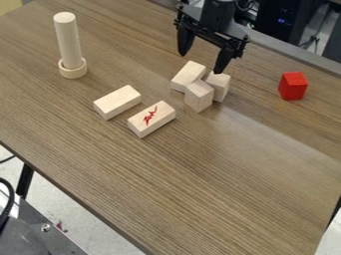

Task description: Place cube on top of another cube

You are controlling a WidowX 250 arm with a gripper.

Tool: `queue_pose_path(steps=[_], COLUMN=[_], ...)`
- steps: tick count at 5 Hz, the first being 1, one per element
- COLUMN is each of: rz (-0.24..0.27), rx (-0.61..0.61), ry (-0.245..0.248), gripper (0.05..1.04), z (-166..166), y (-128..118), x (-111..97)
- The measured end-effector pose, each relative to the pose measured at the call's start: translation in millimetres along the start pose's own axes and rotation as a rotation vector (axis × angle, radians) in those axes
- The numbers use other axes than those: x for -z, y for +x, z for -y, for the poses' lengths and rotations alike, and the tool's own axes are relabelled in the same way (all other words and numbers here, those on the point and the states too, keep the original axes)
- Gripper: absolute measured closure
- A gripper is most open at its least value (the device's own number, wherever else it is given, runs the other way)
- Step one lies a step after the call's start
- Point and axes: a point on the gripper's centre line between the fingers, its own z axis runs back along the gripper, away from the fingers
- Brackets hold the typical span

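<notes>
Wooden cube (199,95) sits at one o'clock, close beside other blocks (188,74); my claw (202,61), spread apart, should square to its free faces and descend straight.

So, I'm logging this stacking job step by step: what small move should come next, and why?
Probably ease the open gripper toward the front wooden block, lining it up with two opposite sides before lowering. The gripper holds nothing and is up beyond that block in the view, and the right-hand wooden block crowds it from behind, so a careless descent could bump both.
</notes>
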Motion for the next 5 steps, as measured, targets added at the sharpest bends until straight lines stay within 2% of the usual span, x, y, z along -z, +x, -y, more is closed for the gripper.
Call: queue_pose_path(steps=[1, 2, 3, 4, 5], rz=[-0.043, -0.05, -0.03, -0.012, -0.014], rx=[0.006, 0.002, -0.007, -0.017, -0.014], ry=[0.002, -0.007, -0.014, -0.043, -0.111], gripper=[0.085, 0.085, 0.085, 0.085, 0.085], z=[1.9, 4.2, 6.8, 10.4, 16.0], y=[-7.1, -11.7, -16.4, -17.8, -15.6], x=[13.2, 17.2, 17.8, 15.8, 13.5])
